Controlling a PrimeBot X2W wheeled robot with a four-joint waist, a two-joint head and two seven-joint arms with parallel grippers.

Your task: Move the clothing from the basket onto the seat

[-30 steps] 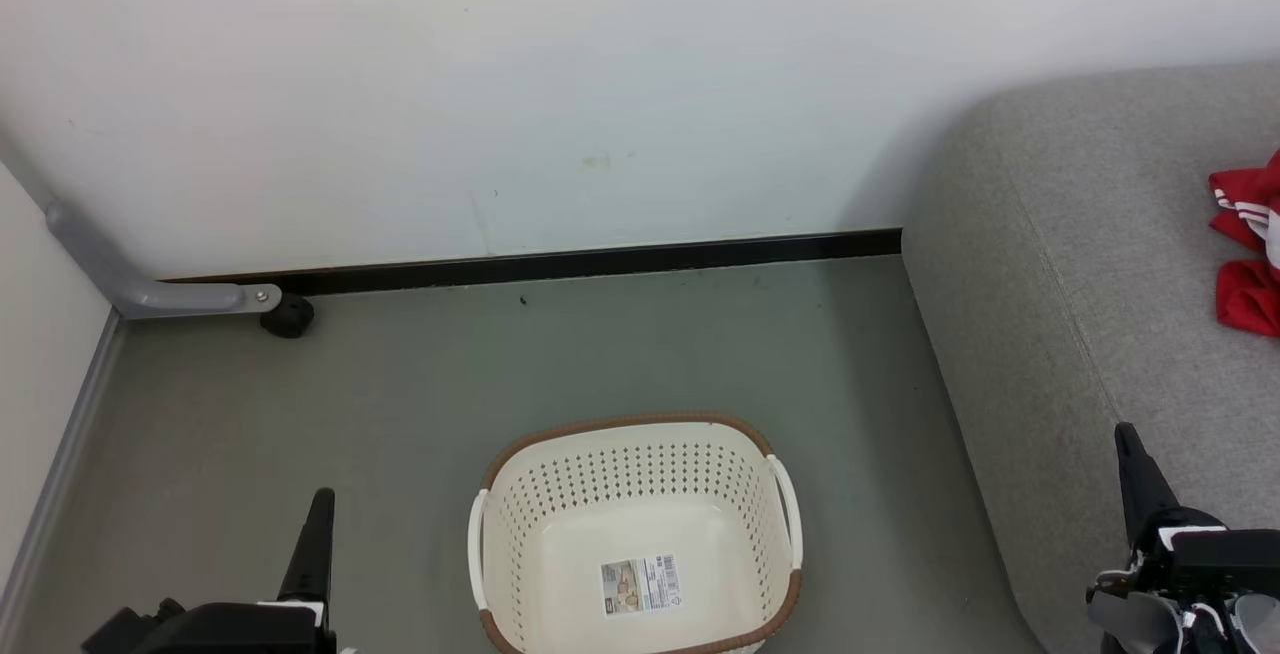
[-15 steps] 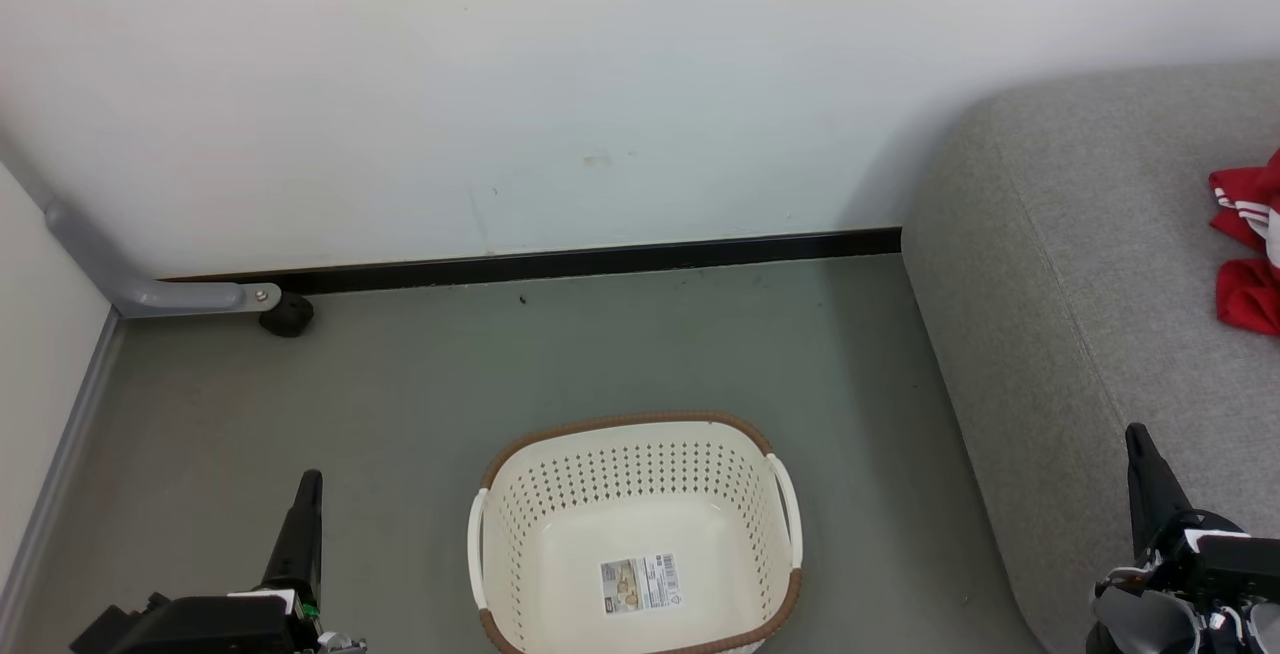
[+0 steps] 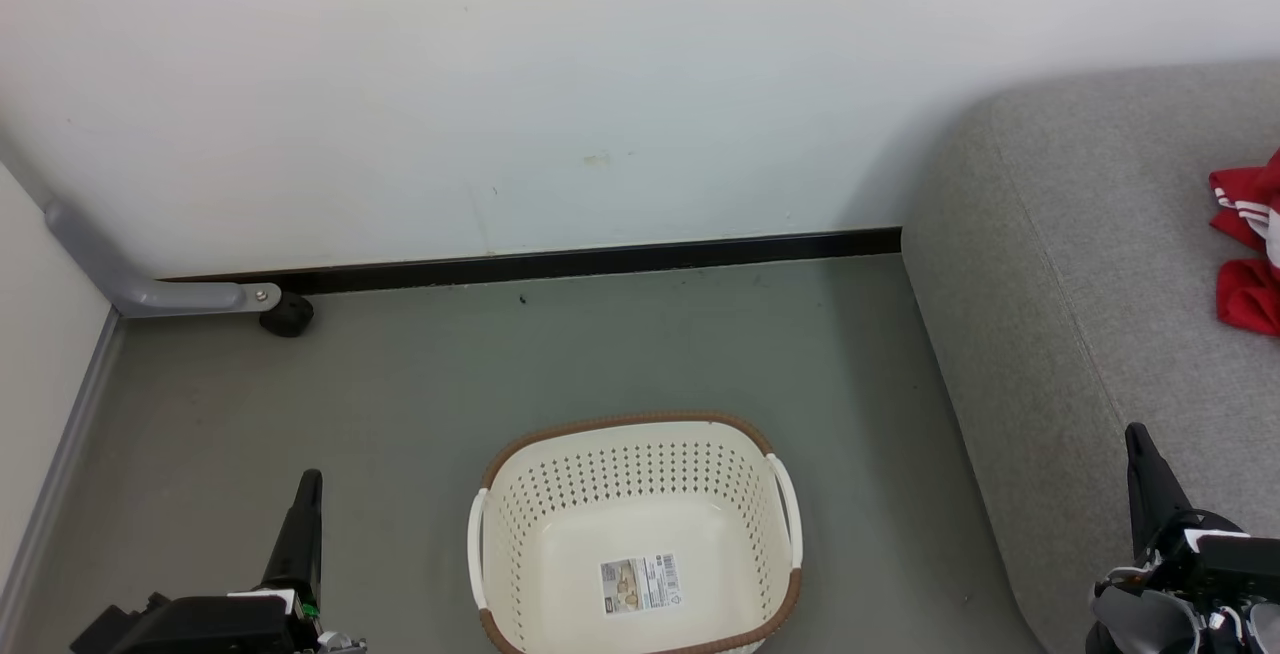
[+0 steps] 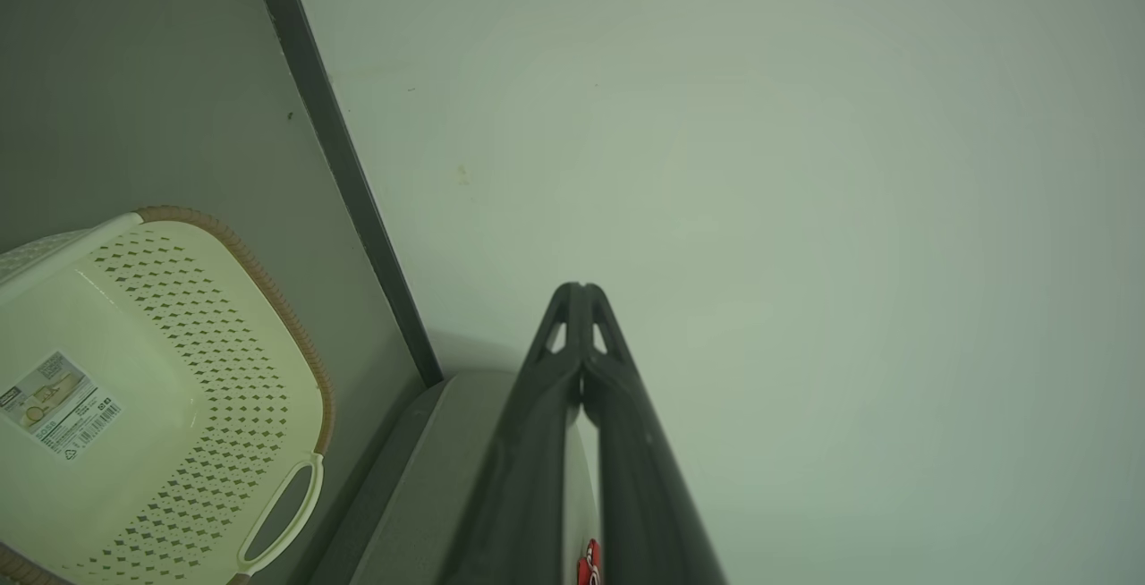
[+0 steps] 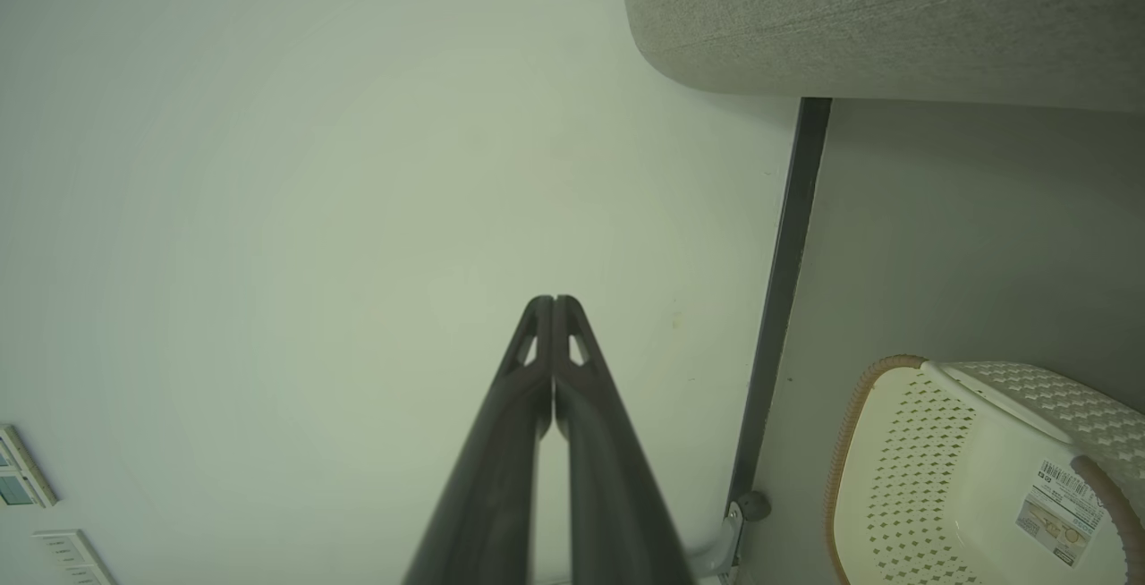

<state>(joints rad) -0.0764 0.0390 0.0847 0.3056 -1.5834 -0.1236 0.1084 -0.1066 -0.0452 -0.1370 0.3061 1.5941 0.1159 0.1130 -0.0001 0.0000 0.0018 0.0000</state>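
A pale wall (image 3: 600,84) filled the upper half of the head view, meeting a grey floor (image 3: 620,354) along a dark skirting strip (image 3: 600,261). The basket (image 3: 640,479) stood upright on that floor at bottom centre, with nothing in it but the barcode sticker (image 3: 641,584) on its bottom. The clothing (image 3: 1245,254) lay bunched at the right edge of the frame, resting on the seat (image 3: 1100,264), which took up the right side. White striped trim showed on one fold. Judging from this, the job looked not yet begun, though any cloth beyond the frame edge could not be seen. That would explain the arms: the left gripper (image 3: 312,482) sat at lower left and the right gripper (image 3: 1133,431) at lower right, each with its two fingers pressed together on nothing, pointing up the frame, well apart from basket and cloth alike. At left a grey pipe (image 3: 150,292) ran down the wall to a small black wheel (image 3: 288,315), far from the basket. Nothing stood between basket and seat.
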